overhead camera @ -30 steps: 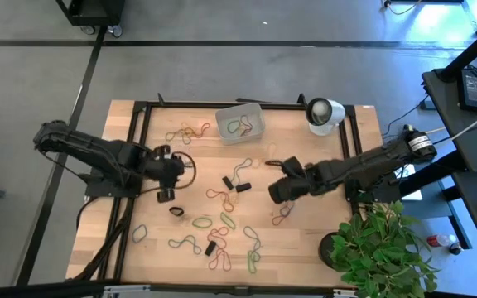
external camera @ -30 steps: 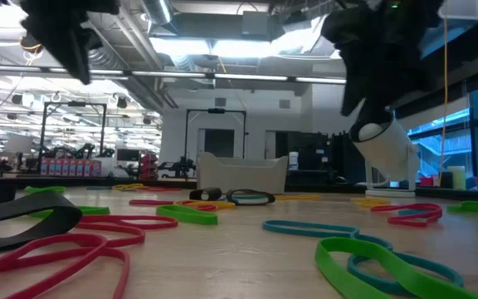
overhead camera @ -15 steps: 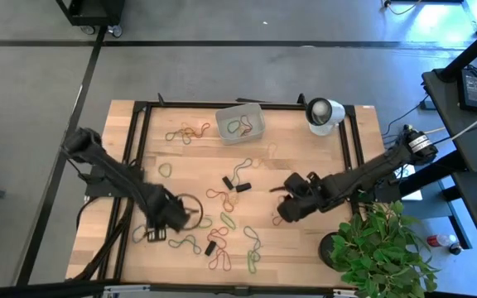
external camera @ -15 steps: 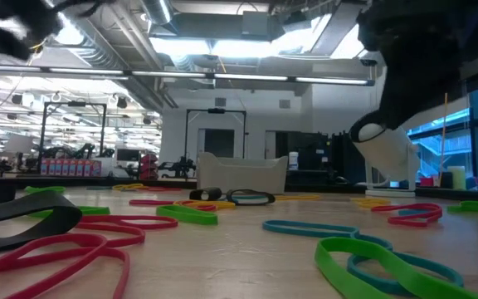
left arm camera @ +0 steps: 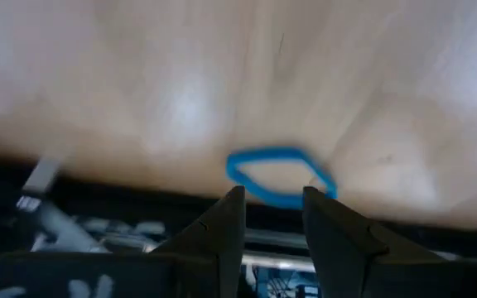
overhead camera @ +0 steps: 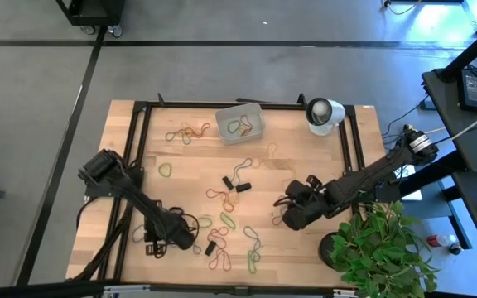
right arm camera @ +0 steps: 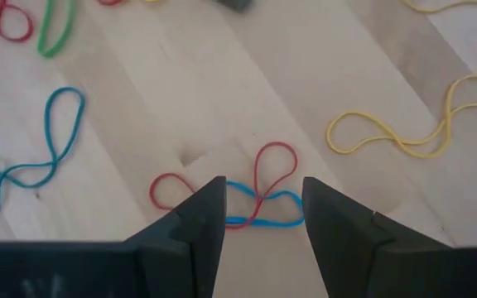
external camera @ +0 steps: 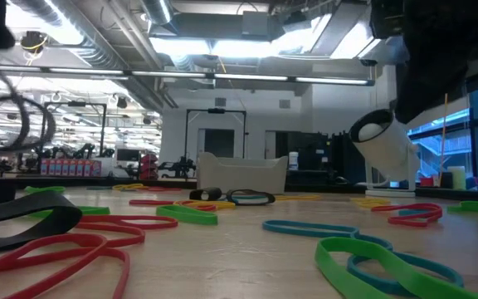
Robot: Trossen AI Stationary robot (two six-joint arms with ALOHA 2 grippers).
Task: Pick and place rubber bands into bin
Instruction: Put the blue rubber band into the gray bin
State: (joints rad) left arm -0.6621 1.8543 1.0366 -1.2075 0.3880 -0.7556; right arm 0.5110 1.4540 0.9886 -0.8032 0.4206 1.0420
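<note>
Table (overhead camera: 305,252) of pale wood carries everything, with a black frame running along its edges. Both arms reach in low over the half of the table farthest from the bin. The left arm stretches from the left edge toward the near edge, and the left gripper (overhead camera: 157,245) hangs close above the wood near the near-left corner; its wrist view shows the two fingers (left arm camera: 222,228) apart, with a blue band (left arm camera: 280,175) lying on the wood just past their tips, by the table's edge. The right arm comes in from the right edge, and the right gripper (overhead camera: 284,217) sits low over the right-middle of the table; its fingers (right arm camera: 197,223) stand apart on either side of a tangled red and blue band (right arm camera: 255,199), nothing clamped between them, and a yellow band (right arm camera: 404,132) lies near.

The bin (overhead camera: 240,122) stands at the far edge, around the middle, with a few bands inside it. A white round object (overhead camera: 323,112) sits at the far-right corner. Rubber bands (overhead camera: 222,199) in many colours lie scattered flat across the middle and near part of the table, and a small bunch (overhead camera: 187,132) lies just left of the bin.
</note>
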